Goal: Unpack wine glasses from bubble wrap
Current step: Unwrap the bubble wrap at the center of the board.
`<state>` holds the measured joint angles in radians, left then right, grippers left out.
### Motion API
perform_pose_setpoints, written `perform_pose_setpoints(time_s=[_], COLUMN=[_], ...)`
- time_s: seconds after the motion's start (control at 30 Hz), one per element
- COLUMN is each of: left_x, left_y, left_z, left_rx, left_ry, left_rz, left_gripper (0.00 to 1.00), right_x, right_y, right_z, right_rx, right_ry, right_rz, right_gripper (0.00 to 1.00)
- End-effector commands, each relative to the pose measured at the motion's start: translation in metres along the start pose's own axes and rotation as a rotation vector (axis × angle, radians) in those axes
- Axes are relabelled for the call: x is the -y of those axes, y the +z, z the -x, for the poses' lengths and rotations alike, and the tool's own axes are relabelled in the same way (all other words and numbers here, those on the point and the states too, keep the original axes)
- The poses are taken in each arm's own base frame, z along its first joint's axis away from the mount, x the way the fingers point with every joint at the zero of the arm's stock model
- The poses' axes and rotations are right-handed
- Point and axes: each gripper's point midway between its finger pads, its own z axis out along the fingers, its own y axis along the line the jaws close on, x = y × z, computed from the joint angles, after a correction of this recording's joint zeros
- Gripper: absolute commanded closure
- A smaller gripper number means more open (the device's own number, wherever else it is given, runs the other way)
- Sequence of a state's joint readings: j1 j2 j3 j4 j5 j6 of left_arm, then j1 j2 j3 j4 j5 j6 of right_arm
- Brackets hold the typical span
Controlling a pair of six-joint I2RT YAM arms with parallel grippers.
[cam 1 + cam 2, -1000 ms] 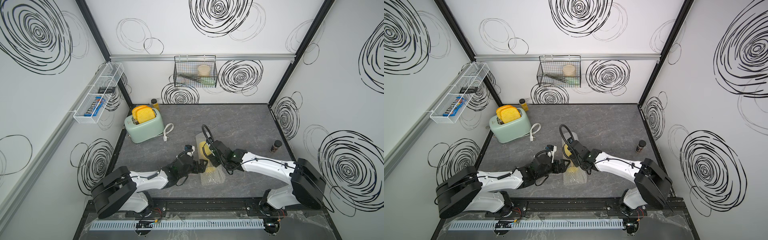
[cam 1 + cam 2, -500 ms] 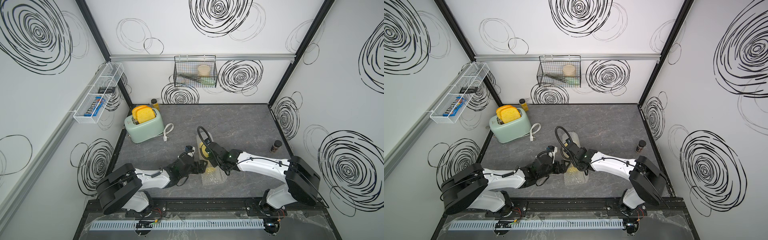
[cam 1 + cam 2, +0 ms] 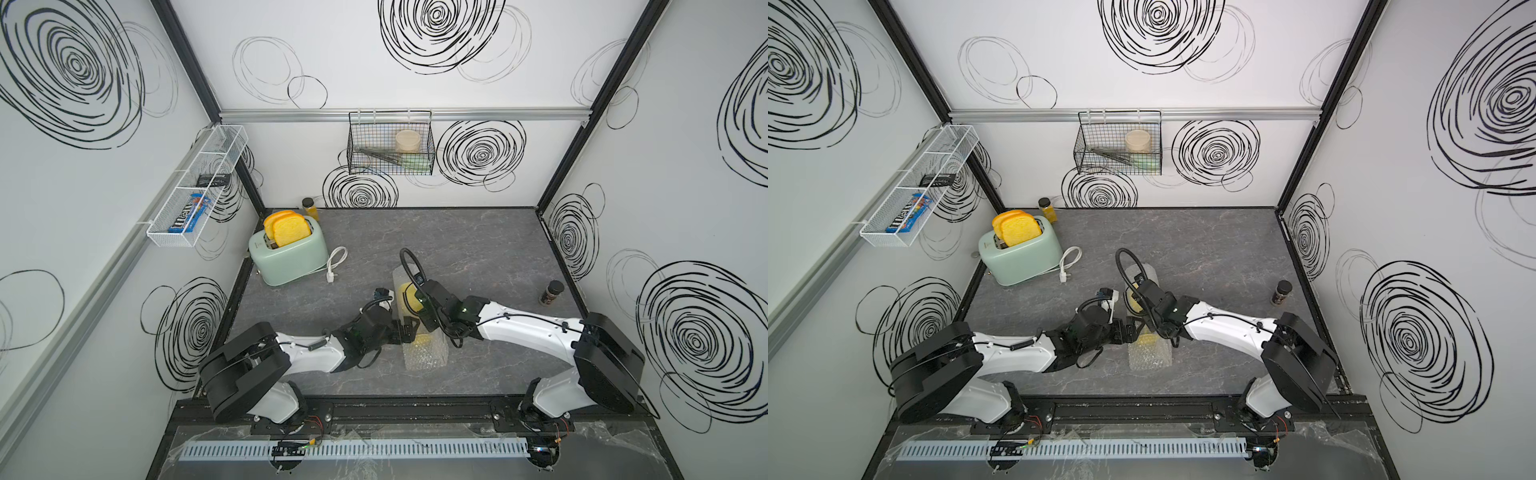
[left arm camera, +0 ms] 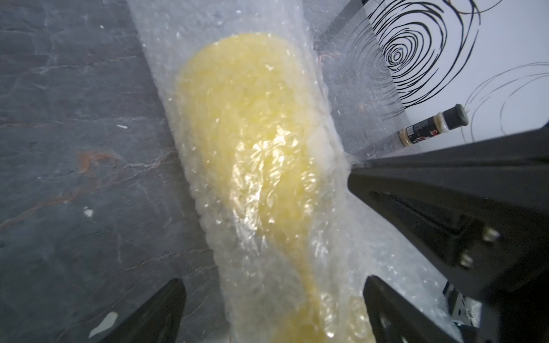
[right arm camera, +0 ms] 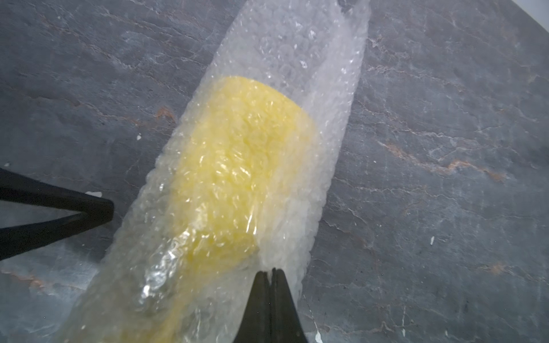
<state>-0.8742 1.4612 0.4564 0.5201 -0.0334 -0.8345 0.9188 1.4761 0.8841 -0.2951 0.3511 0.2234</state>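
Yellow goblet [image 5: 237, 148] lies rolled in bubble wrap [image 5: 297, 59] between the jaws of the open left gripper [image 4: 271, 285]; the right gripper [image 5: 271, 271], pinched shut on the wrap's edge, should peel away slowly, not dragging it

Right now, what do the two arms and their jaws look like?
The left arm and right arm both have white links, bulky black shoulder housings and black wrists. Thin black cables run along them; a black hose loops above the right wrist. The jaws are plain black tapered wedges.
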Motion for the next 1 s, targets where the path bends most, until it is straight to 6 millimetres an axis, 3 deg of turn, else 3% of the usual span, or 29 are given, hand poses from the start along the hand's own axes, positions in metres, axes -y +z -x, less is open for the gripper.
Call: perform_pose_setpoints(time_s=[0.0,0.2,0.43,0.83,0.97], left_x=[0.019,0.005,-0.008,-0.028,-0.032], left_y=[0.005,0.017,0.025,0.025,0.026], left_z=[0.016,0.010,0.014,0.003,0.000], left_rx=[0.039,0.028,0.045,0.019,0.014], left_ry=[-0.013,0.002,-0.013,-0.042,-0.049], left_rz=[-0.060,-0.007,0.016,0.039,0.045], left_gripper=[0.02,0.05,0.10,0.10,0.10], right_x=[-0.007,-0.010,-0.005,0.027,0.027], right_y=[-0.011,-0.016,-0.006,-0.012,-0.013], right_z=[0.011,0.015,0.004,0.005,0.004], right_rx=[0.056,0.082,0.053,0.096,0.097], right_ry=[0.033,0.075,0.084,0.200,0.203], right_rz=[0.086,0.159,0.141,0.116,0.123], right_gripper=[1.00,1.00,1.00,1.00,1.00])
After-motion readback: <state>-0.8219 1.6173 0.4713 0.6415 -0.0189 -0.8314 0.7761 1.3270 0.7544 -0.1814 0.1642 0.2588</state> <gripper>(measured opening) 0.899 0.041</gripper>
